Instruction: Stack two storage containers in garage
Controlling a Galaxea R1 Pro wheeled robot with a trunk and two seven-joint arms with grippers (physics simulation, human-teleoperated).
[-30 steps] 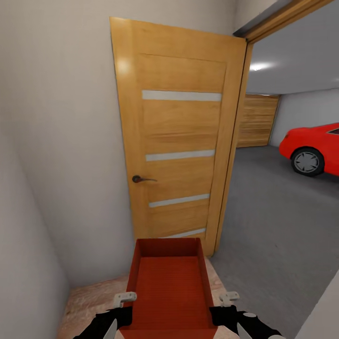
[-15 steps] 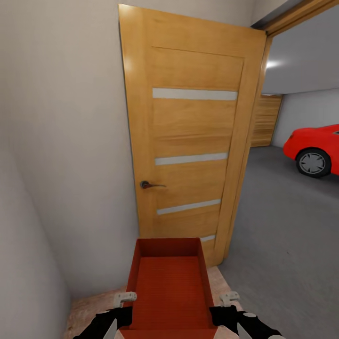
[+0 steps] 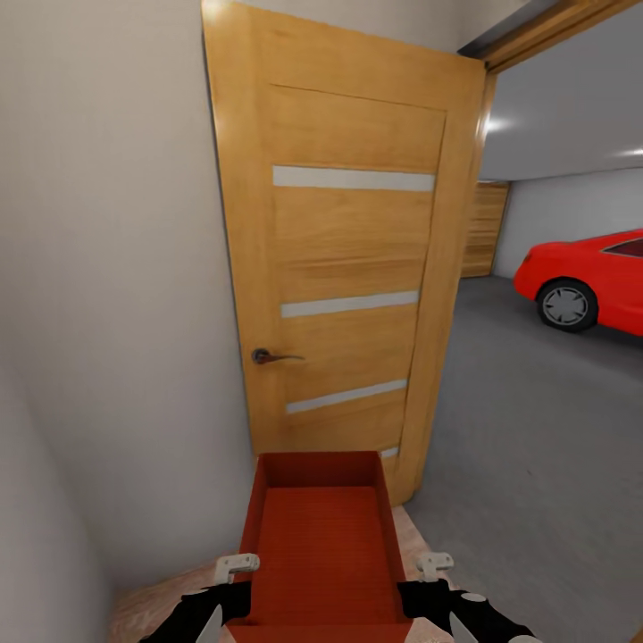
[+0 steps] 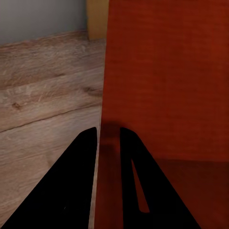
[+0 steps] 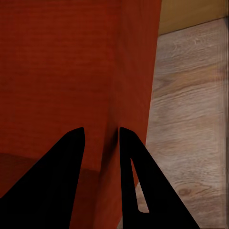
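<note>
One container (image 3: 323,545): orange-red, ribbed, topless, low walls.
Left gripper (image 4: 109,136): clamped on its wall.
Right gripper (image 5: 101,134): clamped on the opposite wall.
Doors (image 3: 344,259): one.
Cars (image 3: 585,279): one, red.

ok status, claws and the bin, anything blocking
Left claw and right claw each shut on a container wall. Open door dead ahead; garage opening to its right.
</note>
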